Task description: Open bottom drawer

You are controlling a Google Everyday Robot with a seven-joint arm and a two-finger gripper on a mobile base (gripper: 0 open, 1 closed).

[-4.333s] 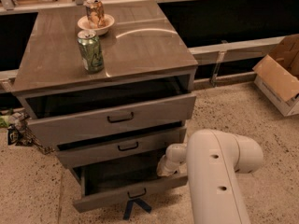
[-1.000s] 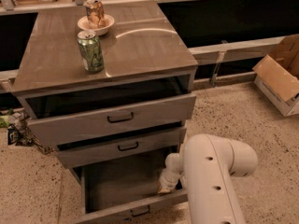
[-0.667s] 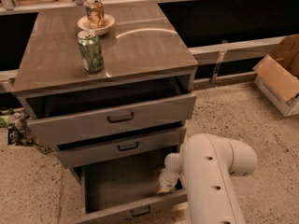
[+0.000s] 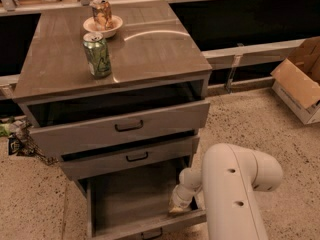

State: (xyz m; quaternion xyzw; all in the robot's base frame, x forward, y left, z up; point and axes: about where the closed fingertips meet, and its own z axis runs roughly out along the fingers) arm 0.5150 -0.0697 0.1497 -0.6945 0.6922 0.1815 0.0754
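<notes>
Bottom drawer (image 4: 132,199) sits at foot of cabinet (image 4: 150,49), pulled far out. Its front panel runs along the frame's lower edge, handle (image 4: 151,233) partly cut off. Middle drawer (image 4: 131,157) & top drawer (image 4: 122,126) above jut out less. Open floor (image 4: 250,124) to the right, up to cardboard box (image 4: 300,84). White arm (image 4: 235,194) bends in from lower right, wrist angled down-left. Gripper (image 4: 177,206) is inside the drawer's front-right corner, by the panel. Wide or narrow: can't tell.

Bottom drawer (image 4: 131,196) pulled far out, plain grey inside showing; hand (image 4: 179,204) inside, front right corner.
</notes>
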